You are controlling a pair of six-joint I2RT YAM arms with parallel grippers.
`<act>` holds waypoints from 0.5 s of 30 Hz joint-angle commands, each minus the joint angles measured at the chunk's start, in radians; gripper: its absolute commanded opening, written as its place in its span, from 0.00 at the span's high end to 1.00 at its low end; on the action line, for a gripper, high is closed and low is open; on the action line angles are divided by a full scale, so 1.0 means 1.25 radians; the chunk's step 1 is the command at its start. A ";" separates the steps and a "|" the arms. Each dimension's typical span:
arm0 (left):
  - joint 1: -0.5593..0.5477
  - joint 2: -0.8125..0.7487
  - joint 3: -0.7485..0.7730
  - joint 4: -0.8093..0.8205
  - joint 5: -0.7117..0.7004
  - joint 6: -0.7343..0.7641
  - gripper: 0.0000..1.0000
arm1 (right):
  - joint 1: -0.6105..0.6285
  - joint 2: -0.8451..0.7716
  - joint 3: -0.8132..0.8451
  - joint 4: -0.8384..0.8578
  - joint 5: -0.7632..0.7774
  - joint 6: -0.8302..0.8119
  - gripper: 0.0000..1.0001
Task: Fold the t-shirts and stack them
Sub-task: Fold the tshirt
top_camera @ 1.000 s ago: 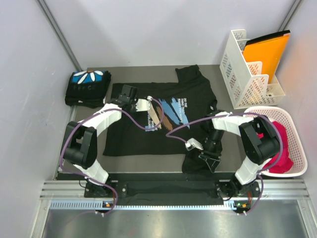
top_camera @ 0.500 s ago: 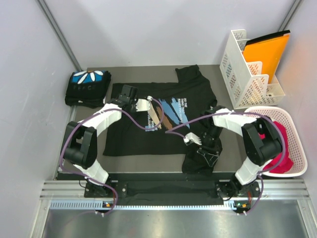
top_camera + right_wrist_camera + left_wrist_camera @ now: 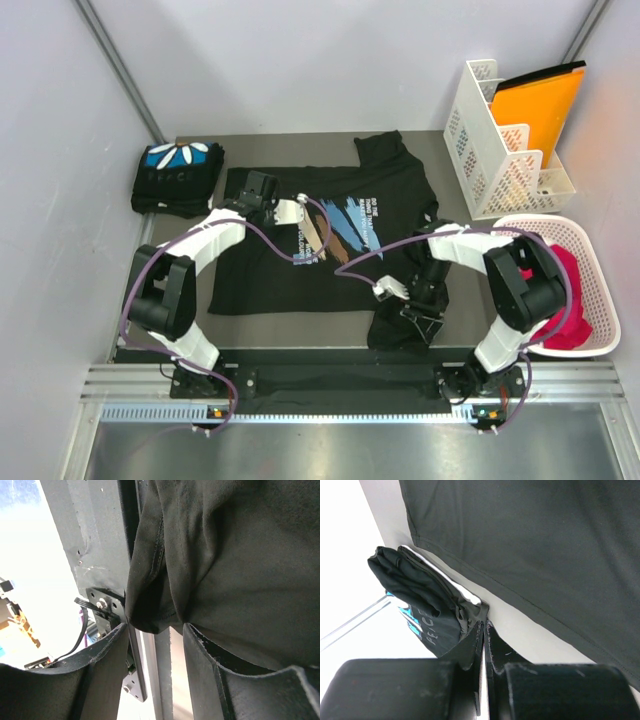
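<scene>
Close to the table edge [image 3: 95, 545], open right jaws straddle the t-shirt [image 3: 150, 605] hem.

The folded shirt [image 3: 177, 180] is sitting far left; the spread shirt [image 3: 270, 280] is lying flat nearby, its near-right corner bunching.

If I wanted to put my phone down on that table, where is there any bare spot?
Two bare patches: the far strip of the table between the folded shirt and a sleeve of the spread shirt, and the gap between that shirt and the white rack. The near side is crowded with arms and bunched cloth.
</scene>
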 commanded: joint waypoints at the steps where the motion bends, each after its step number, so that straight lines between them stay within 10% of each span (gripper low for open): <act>1: 0.003 -0.023 0.009 0.017 0.002 -0.010 0.95 | 0.013 0.009 -0.008 0.012 -0.027 -0.015 0.52; 9: 0.003 -0.042 -0.001 0.017 0.003 -0.010 0.96 | 0.035 0.025 -0.025 0.074 -0.027 0.021 0.60; 12: 0.003 -0.053 -0.009 0.016 0.007 -0.012 0.96 | 0.043 0.037 -0.026 0.093 -0.026 0.043 1.00; 15: 0.003 -0.059 -0.023 0.023 0.007 -0.010 0.96 | 0.049 0.017 -0.023 0.096 -0.016 0.058 1.00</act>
